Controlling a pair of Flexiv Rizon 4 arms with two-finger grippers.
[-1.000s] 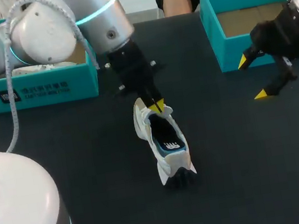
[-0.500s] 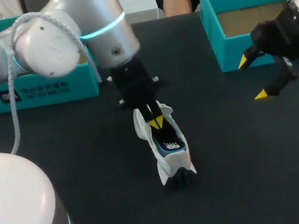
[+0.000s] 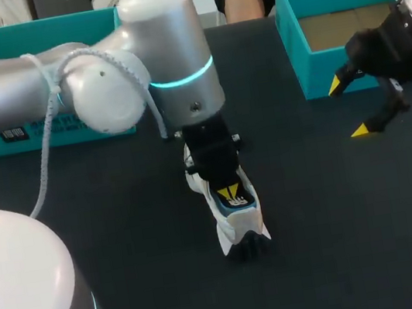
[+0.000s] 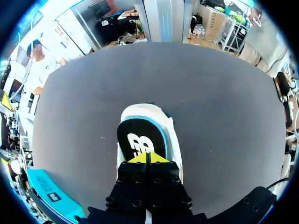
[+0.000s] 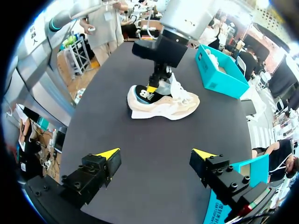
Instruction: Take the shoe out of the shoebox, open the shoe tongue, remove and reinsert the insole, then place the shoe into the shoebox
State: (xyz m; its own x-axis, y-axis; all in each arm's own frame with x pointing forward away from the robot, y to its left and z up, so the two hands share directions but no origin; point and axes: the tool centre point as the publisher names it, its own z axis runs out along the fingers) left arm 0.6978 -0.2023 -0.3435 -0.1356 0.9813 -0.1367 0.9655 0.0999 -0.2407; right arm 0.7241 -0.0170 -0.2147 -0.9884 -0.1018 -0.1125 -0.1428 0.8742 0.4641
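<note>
Shoe: the shoe stands on its sole on the worktop, outside both boxes, with its laced front toward the far side and its heel toward the robot.
Shoe look: white and beige, with a blue lining around the opening.
Insole: the dark insole with a white mark lies inside the shoe, its heel part showing through the opening.
Left end effector: the left end effector points down into the shoe's opening, yellow tips pressed together right at the insole. Whether any of the insole is pinched between them cannot be told.
Left arm: it reaches over the shoe's laced front and hides it in the head view.
Right end effector: the right end effector hovers well off to the shoe's right, above the worktop, fingers spread wide and holding nothing.
Right box: a teal shoebox sits beyond the shoe to its right, open, with brown card showing inside.
Left box: a second teal box sits beyond the shoe to its left, partly behind the left arm.
</note>
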